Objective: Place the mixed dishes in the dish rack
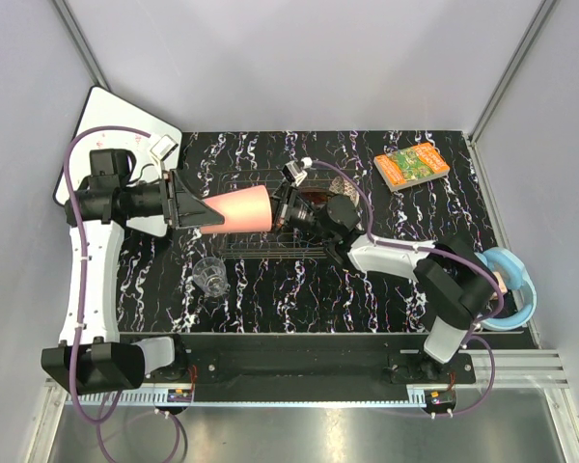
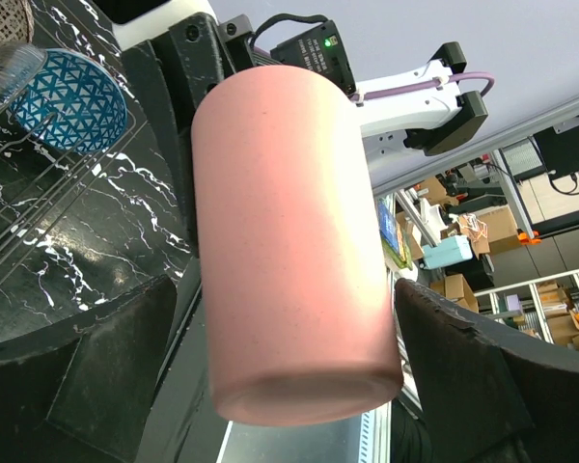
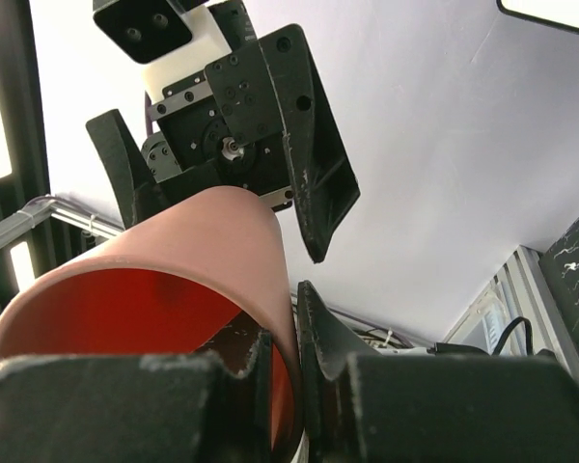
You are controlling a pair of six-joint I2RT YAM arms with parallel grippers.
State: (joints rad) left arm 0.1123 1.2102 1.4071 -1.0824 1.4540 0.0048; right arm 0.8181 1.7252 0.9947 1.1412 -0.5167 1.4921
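Cup (image 1: 239,210) in air over rack (image 1: 270,249), right gripper (image 3: 288,338) pinching rim; left gripper (image 1: 195,206) spread wide around base, not gripping. Glass (image 1: 210,273) on table (image 1: 367,289), not yet loaded.

The left arm (image 1: 89,260) goes up along the left edge of the worktop (image 1: 299,289), wrist turned right; the left claw (image 1: 205,212) stands wide open around the base of the pink cup (image 1: 241,210). The right arm (image 1: 396,258) reaches to the middle, and the right claw (image 1: 276,208) pinches the cup's rim.
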